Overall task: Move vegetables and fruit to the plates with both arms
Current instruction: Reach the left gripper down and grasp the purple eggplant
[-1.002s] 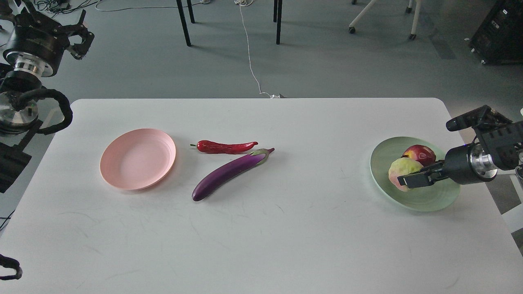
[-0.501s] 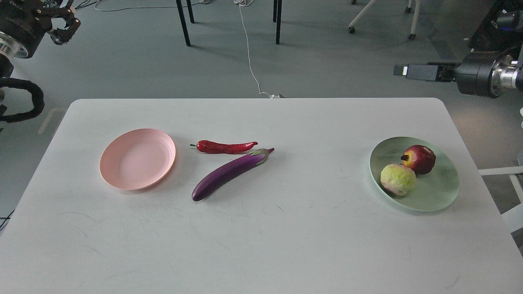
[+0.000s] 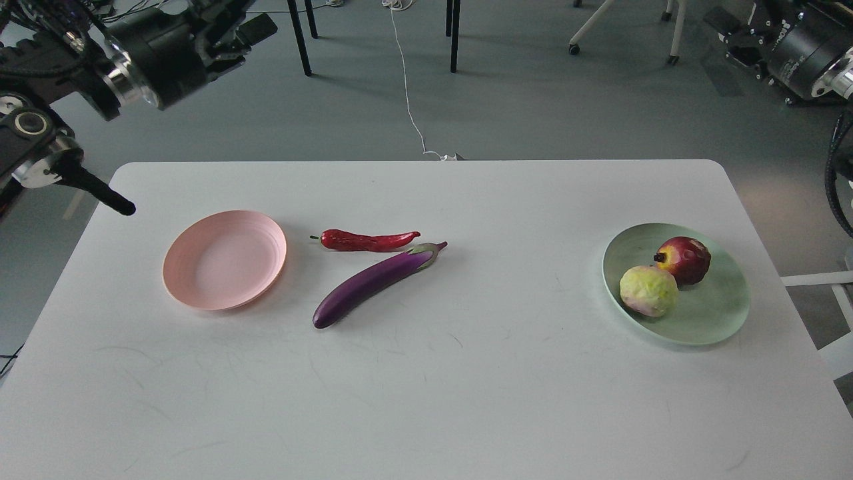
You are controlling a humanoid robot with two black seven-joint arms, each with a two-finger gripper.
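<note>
**Fruit on the green plate, vegetables on the table**

The pomegranate (image 3: 684, 259) and the yellow-green ball (image 3: 648, 291) lie touching on the mint green plate (image 3: 716, 320); the red chili pepper (image 3: 368, 240) and the eggplant (image 3: 373, 283) lie on the white table (image 3: 426, 400), just beside the bare pink plate (image 3: 225, 259); the left gripper (image 3: 233, 30) hangs high over the floor, the right gripper (image 3: 733, 27) also; how wide either one stands, I cannot tell.

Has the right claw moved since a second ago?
Yes. It was over the green plate by the yellow-green fruit; the right claw is now up and back, beyond the table's far edge.
</note>
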